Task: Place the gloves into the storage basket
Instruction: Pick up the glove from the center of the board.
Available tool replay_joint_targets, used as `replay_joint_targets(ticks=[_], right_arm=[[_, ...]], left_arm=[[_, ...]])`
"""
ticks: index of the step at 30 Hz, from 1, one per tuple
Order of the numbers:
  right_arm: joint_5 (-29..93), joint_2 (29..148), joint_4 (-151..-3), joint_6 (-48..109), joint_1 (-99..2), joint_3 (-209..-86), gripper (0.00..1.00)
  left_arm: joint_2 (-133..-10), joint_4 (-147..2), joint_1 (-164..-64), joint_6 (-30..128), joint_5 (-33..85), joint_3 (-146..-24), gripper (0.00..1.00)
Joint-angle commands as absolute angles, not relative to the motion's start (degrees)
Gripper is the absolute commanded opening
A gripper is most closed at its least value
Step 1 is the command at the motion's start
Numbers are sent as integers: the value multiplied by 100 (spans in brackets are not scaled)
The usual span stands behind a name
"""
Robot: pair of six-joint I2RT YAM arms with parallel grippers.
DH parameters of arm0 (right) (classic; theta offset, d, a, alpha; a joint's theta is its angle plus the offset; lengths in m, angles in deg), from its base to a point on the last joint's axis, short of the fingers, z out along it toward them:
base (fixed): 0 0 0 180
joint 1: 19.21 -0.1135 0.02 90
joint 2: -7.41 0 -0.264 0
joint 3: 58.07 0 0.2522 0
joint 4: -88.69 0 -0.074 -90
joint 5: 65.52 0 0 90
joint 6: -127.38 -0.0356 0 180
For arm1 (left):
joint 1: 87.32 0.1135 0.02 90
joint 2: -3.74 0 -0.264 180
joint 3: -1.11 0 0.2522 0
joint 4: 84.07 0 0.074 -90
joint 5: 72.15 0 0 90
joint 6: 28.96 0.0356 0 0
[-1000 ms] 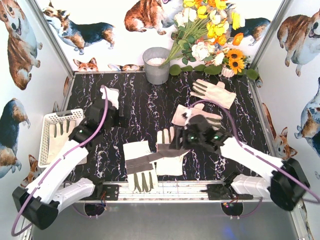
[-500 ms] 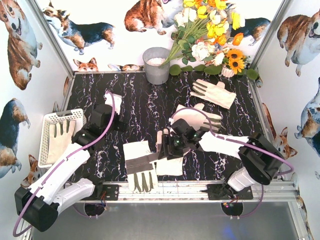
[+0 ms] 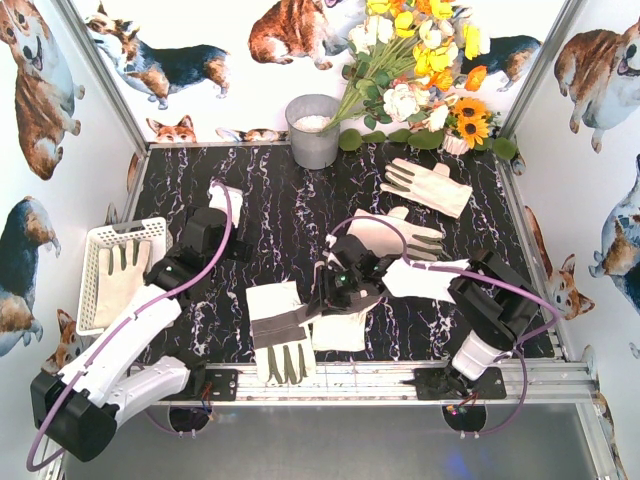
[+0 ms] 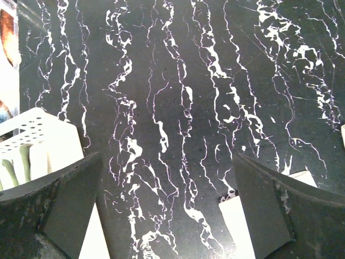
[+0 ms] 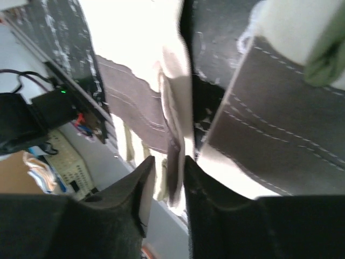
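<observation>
The soft, light glove is pinched at a limp fold by the right fingers (overhead view's centre); left fingers are spread.

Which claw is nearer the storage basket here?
Left. The left claw hangs open just beside the storage basket; the right claw is at mid-table, pinching a cream glove, well away from it.

left arm reaches forward and slightly right, wrist tipped down, left claw facing downward, jaws spread wide, nothing between them. right arm folded at elbow, forearm stretched leftward toward middle, right claw low, jaws nearly together, pinching raised fold of glove.
</observation>
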State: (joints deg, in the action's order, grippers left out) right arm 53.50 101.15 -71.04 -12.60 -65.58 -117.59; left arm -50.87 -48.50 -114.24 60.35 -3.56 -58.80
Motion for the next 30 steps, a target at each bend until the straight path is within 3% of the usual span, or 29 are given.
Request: replay_joint_targets(ticks=[1, 6, 13, 17, 26, 30], right_arm=[[5671, 9910, -7579, -1523, -6606, -12087, 22], [6148, 9547, -7673, -1742, -6606, -12348, 0], [6056, 8881, -7468, -1928, -6606, -12937, 0], [5701, 8505, -7545, -2245, -6597, -13146, 0], [3232, 7750, -5712, -1716, -6590, -14075, 0], [2045, 7549, -5008, -1731, -6588, -14360, 0]], left_arm=[[-4996, -4900, -11378, 6126, -622, -5949, 100], [-4561, -4801, -11371, 6041, 83, -6002, 100], [-4160, -4215, -11378, 5739, 1573, -6895, 100], [-4254, -3362, -11382, 6151, 1790, -7826, 100], [-4597, -3616, -11505, 6109, 3043, -8056, 97], [-4744, -4077, -11969, 5831, 2770, -7860, 95]])
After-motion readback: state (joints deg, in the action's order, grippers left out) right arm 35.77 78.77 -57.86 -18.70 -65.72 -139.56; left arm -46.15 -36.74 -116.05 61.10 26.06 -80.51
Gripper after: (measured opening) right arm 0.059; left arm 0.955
